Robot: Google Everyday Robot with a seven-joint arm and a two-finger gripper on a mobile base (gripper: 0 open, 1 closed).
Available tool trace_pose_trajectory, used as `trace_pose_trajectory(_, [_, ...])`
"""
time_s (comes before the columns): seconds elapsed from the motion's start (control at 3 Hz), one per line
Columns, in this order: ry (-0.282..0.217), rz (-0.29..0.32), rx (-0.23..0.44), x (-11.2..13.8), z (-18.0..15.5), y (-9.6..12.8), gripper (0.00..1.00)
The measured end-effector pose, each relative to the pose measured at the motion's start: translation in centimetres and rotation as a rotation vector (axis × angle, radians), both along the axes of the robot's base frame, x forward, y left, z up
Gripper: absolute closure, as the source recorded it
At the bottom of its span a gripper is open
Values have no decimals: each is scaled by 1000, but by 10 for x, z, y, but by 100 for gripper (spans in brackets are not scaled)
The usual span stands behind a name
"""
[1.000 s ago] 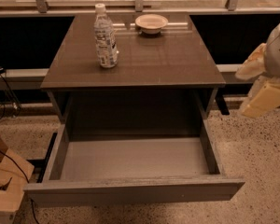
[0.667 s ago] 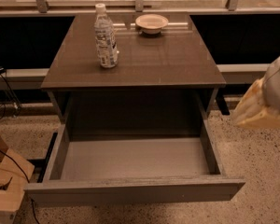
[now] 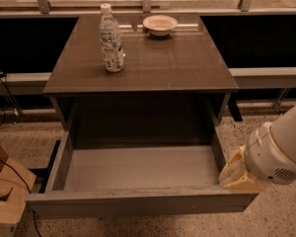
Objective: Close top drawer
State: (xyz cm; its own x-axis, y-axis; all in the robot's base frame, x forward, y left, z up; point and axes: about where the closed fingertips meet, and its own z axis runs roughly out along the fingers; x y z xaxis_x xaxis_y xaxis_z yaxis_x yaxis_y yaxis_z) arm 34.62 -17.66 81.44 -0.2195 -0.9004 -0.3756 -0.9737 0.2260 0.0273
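Observation:
The top drawer is pulled far out of the grey-brown cabinet. Its lighter grey inside is empty, and its tall flat front panel faces the camera at the bottom of the view. My gripper, cream-coloured at the end of a white arm, is at the right, low beside the drawer's front right corner. It looks to be close to or touching the right side wall, just behind the front panel.
A clear plastic water bottle stands on the cabinet top at the left, and a small white bowl sits at the back. A wooden box and cables lie on the speckled floor at the left. A railing runs behind.
My arm has come down and to the left, from beside the cabinet's right side to the drawer's front right corner. The drawer has not moved.

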Motion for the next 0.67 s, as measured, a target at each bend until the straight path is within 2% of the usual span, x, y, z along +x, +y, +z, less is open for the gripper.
trace_pose_trajectory(0.33, [5,-2,-5,-3,-5,0,100])
trace_pose_trajectory(0.67, [15,38,17,2,-19,10,100])
